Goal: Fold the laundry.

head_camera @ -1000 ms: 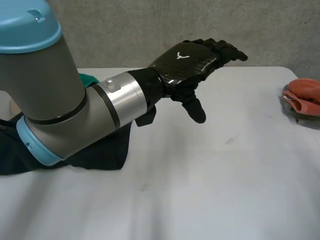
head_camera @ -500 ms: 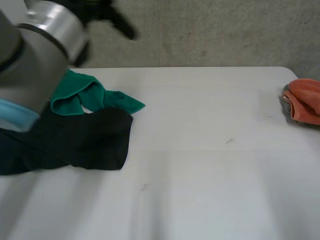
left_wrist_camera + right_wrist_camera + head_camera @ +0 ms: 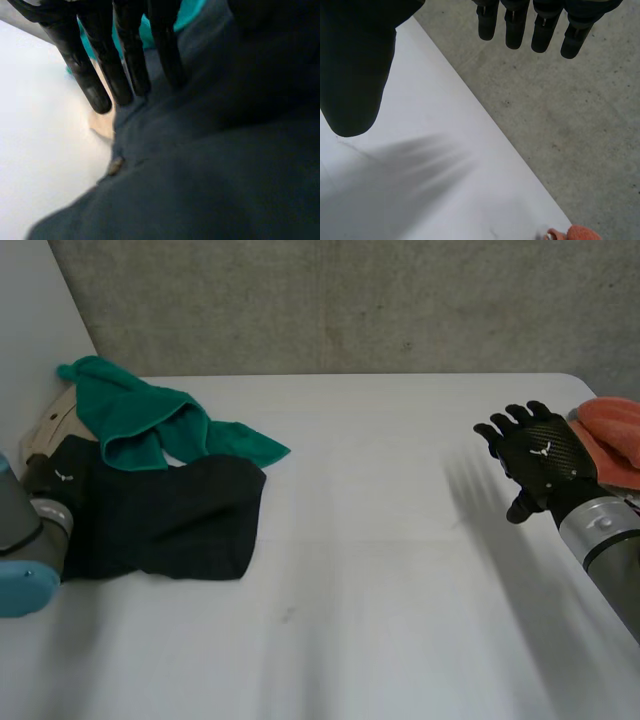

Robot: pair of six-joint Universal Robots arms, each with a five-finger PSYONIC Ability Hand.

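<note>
A dark cloth (image 3: 170, 520) lies crumpled at the table's left, with a green cloth (image 3: 140, 425) bunched on its far edge. My left hand (image 3: 62, 477) rests low at the dark cloth's left edge. In the left wrist view its straight fingers (image 3: 127, 65) reach down onto the dark cloth (image 3: 200, 175), tips at the edge, with a little green cloth (image 3: 192, 11) behind them. My right hand (image 3: 535, 455) hovers open above the table's right side, holding nothing; its fingers (image 3: 542, 30) are spread and straight.
An orange cloth (image 3: 610, 435) lies folded at the table's right edge, just beyond my right hand, and its corner (image 3: 575, 234) peeks into the right wrist view. A tan board (image 3: 50, 425) sticks out under the cloths at far left. White table (image 3: 380, 570), concrete floor beyond.
My left arm swung from mid-table to the far left, and its hand came down onto the dark cloth's edge. My right hand came into view at the right.
</note>
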